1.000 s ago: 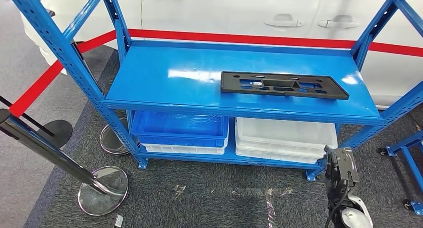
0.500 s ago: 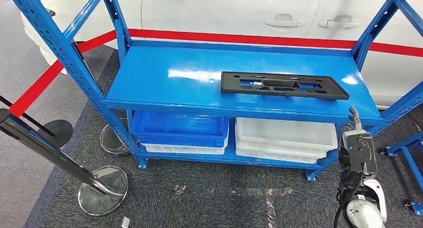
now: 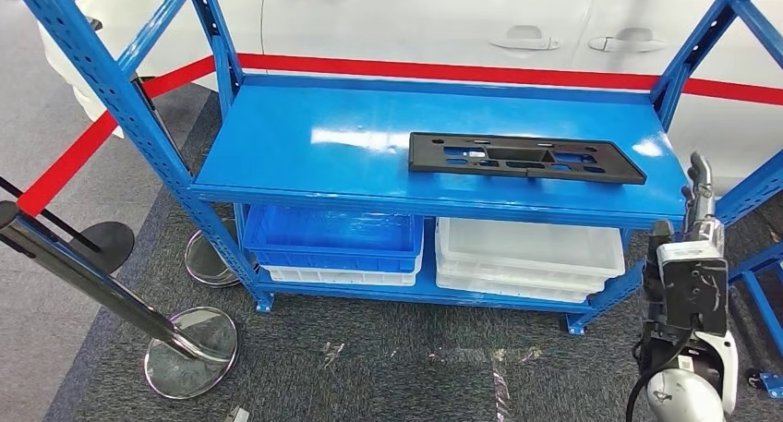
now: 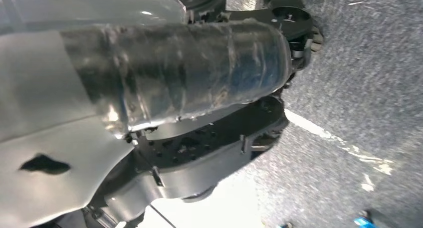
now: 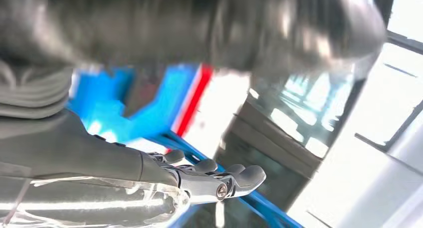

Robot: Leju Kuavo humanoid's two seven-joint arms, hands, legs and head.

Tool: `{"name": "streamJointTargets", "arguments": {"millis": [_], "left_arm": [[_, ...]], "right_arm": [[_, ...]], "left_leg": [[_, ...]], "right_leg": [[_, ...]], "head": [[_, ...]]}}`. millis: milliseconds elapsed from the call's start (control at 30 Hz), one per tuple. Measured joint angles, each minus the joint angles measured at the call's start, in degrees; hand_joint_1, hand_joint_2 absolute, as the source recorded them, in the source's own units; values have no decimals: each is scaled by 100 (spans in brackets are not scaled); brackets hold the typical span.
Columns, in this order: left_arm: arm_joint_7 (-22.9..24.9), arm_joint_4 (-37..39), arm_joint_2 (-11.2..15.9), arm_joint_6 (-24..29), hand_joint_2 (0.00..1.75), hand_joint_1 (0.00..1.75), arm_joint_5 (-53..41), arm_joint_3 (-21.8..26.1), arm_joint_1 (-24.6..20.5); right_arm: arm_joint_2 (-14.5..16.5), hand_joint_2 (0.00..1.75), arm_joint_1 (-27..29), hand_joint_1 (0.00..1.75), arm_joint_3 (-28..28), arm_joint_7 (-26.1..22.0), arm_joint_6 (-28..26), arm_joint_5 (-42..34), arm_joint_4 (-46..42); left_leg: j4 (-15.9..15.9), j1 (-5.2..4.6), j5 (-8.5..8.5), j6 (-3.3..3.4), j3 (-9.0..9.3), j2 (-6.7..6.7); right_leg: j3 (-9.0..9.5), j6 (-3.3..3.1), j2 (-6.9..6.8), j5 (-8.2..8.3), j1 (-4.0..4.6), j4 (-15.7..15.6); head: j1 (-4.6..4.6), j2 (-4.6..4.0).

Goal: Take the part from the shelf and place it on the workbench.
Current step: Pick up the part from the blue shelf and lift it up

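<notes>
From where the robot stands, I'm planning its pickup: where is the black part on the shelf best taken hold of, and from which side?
Probably its right end, from the front right. The black part lies flat on the blue shelf, long side across, right end closest to the raised right hand. Its thin frame and cut-outs likely offer an edge for fingers.
</notes>
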Motion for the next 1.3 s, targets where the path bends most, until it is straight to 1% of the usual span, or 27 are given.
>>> {"name": "streamJointTargets", "arguments": {"millis": [100, 167, 233, 333, 433, 633, 767, 1000, 1300], "left_arm": [[26, -79, 20, 81, 0, 0, 173, -135, -13], [72, -229, 57, 247, 0, 0, 255, -369, -40], [116, -370, 100, 393, 0, 0, 277, -581, -69], [209, -484, 174, 428, 0, 0, 277, -707, -84], [305, -607, 288, 418, 0, 0, 277, -800, -91], [347, -752, 424, 400, 0, 0, 277, -911, -93], [397, -819, 504, 338, 0, 0, 277, -990, -116], [506, -935, 685, 253, 0, 0, 279, -1157, -169], [520, -1020, 797, 257, 0, 0, 279, -1279, -197]], "right_arm": [[-44, 175, -109, 0, 83, 139, -51, 267, -219], [-144, 175, -265, 0, 271, 527, 22, 652, -499], [-247, 175, -402, 0, 484, 920, 195, 947, -684], [-326, 175, -545, 0, 712, 1171, 513, 1128, -692], [-364, 175, -723, 0, 964, 1316, 757, 1308, -651], [-378, 175, -875, 0, 1247, 1370, 820, 1366, -555], [-379, 175, -1070, 0, 1471, 1337, 1025, 1441, -438], [-378, 175, -1594, 0, 1914, 1250, 1297, 1550, 70], [-368, 175, -1932, 0, 2200, 1151, 1346, 1452, 636]], "left_leg": [[0, 0, 0, 0, 2, 0], [0, 0, 1, 1, 1, -1], [0, 0, 2, 1, 0, -1], [-1, 1, 2, 1, -2, -1], [-1, 1, 2, 1, -1, -4], [-1, 1, 4, 0, -4, -10], [-1, 2, 8, -2, -9, -10], [-1, 1, 16, -4, -8, -15], [-1, 1, 17, -4, -11, -20]], "right_leg": [[0, 0, -1, 0, 0, 0], [0, 0, -1, 0, 0, 0], [0, 0, -2, 0, 0, 0], [0, 0, -2, 0, 1, 1], [0, 0, -5, 0, 1, 1], [-1, 0, -13, 0, 1, 2], [25, 0, -12, 0, 1, 5], [34, -2, -20, 2, 1, 7], [32, -1, -25, 2, 1, 8]], "head": [[-2, 0], [-2, 0], [-2, 0], [-1, 0], [-2, 0], [-2, 0], [-2, 0], [-2, 0], [-2, 0]]}}
